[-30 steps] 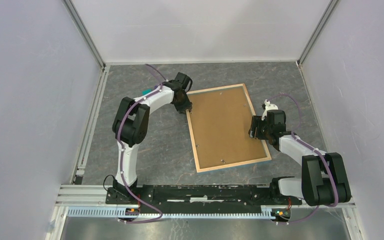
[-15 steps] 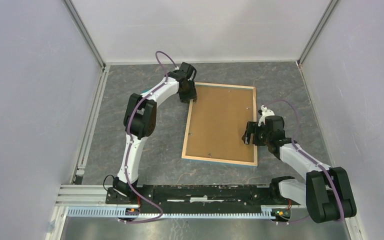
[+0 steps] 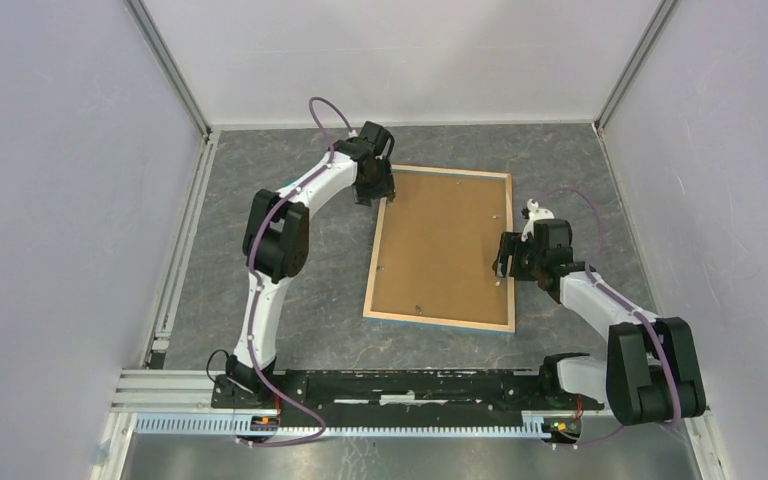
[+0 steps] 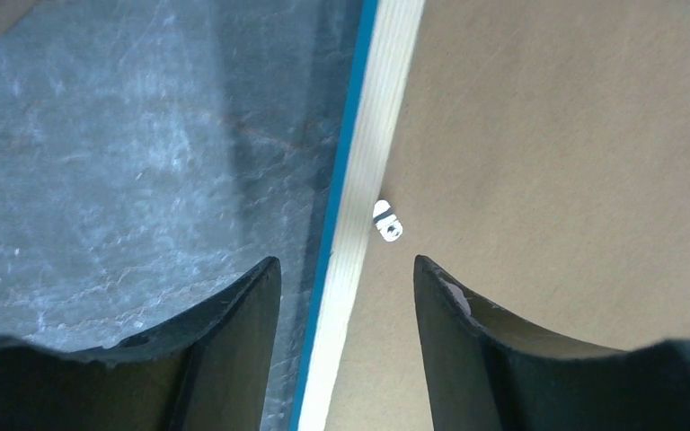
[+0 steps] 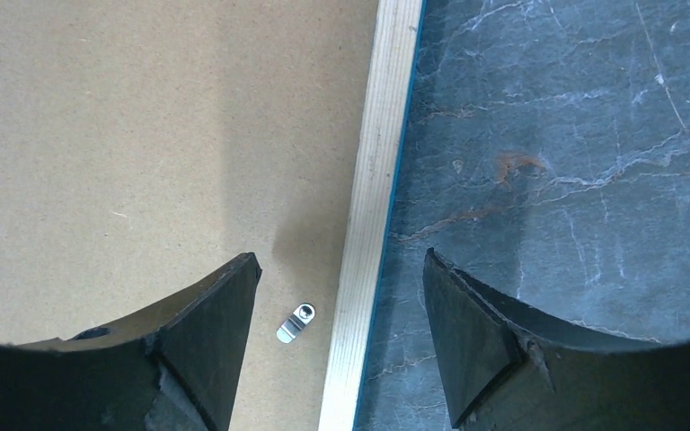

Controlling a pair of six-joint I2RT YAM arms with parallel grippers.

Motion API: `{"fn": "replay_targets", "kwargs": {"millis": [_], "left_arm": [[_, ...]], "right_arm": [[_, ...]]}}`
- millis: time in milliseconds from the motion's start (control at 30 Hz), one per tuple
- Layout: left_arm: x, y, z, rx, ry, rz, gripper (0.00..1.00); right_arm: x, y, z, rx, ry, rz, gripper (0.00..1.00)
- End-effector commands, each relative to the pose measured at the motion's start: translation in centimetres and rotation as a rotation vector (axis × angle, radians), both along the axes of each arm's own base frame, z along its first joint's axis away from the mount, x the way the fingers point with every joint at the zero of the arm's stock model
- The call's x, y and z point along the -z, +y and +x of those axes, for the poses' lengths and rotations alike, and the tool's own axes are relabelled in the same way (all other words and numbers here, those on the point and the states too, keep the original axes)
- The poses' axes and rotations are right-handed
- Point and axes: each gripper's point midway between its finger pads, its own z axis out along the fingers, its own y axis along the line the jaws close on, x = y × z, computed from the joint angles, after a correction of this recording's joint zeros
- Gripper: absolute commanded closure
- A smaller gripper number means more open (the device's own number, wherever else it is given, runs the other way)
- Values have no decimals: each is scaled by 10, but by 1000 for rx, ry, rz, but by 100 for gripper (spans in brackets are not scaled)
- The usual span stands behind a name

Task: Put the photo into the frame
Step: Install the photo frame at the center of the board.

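The frame (image 3: 438, 322) lies face down on the table, pale wood back up, with a thin blue edge showing. A brown backing board (image 3: 443, 245) fills it. The photo is hidden. My left gripper (image 3: 378, 195) hovers at the frame's far left corner. It is open (image 4: 346, 269), its fingers either side of the left rail (image 4: 368, 171) and clear of it. My right gripper (image 3: 501, 268) is at the right rail (image 5: 379, 153), also open (image 5: 341, 260), one finger over the board (image 5: 144, 135) and one over the table.
Small metal retaining clips sit on the backing board by the rails: one clip (image 4: 386, 221) near the left rail, another clip (image 5: 296, 323) near the right. Grey marbled tabletop (image 3: 290, 300) surrounds the frame. White walls and aluminium rails (image 3: 185, 230) bound the workspace.
The frame swung from tilted to nearly square with the table and now lies still. The left jaws have spread wider. The right gripper is about where it was, over the right rail.
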Motion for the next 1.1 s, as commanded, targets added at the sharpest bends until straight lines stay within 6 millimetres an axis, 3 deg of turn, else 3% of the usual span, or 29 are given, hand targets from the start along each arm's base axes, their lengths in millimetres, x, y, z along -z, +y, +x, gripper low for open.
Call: {"fn": "replay_targets", "kwargs": {"millis": [0, 267, 433, 533, 667, 800, 933, 1067], "left_arm": [[-7, -16, 19, -52, -22, -16, 40], [10, -18, 25, -79, -15, 11, 44], [10, -17, 23, -77, -23, 8, 54], [12, -18, 22, -61, -13, -22, 49], [18, -3, 21, -98, 0, -17, 50], [21, -1, 17, -108, 14, -14, 55], [34, 7, 7, -134, 57, 19, 68], [46, 18, -6, -180, 98, 56, 75]], "right_arm": [[-14, -2, 20, 8, -57, -15, 27], [-3, 1, 16, -12, -28, -10, 29], [0, 3, 16, -20, -25, -3, 30], [1, 3, 15, -23, -24, -1, 30], [1, 5, 15, -26, -24, 7, 30], [2, 6, 15, -31, -21, 12, 30], [3, 6, 15, -30, -18, 16, 30], [3, 6, 14, -31, -16, 15, 30]]}}
